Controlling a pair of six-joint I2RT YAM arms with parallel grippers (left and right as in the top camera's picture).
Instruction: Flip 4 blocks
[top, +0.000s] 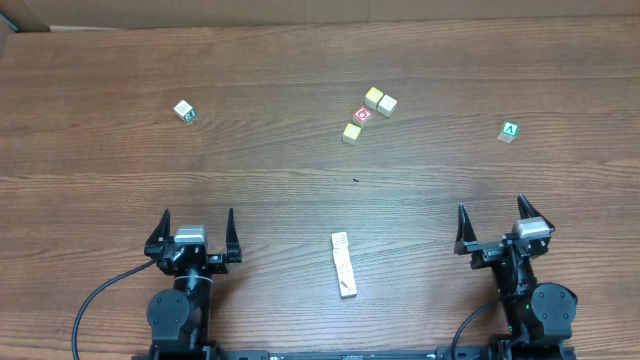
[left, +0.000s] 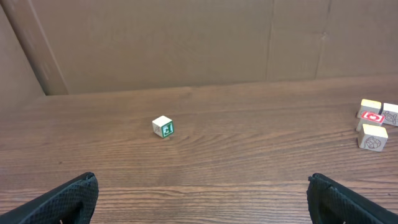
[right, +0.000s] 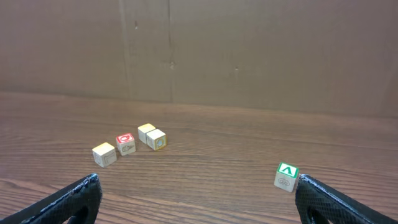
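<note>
Four pale blocks lie on the far half of the table. One white block (top: 183, 110) (left: 163, 126) with a green side face sits alone at the far left. Two cream blocks (top: 373, 97) (top: 387, 105) touch each other right of centre, and a yellowish block (top: 352, 132) (right: 104, 154) lies just in front of them. My left gripper (top: 198, 213) (left: 201, 177) and right gripper (top: 491, 206) (right: 198, 179) rest near the front edge, both open wide with nothing between the fingers, well short of every block.
A red-faced cube (top: 363, 115) (right: 125, 143) sits inside the cluster. A green cube with a white A (top: 510, 131) (right: 286, 176) lies far right, close ahead of my right gripper's right finger. A pale wooden strip (top: 344, 265) lies between the arms. A cardboard wall stands behind the table.
</note>
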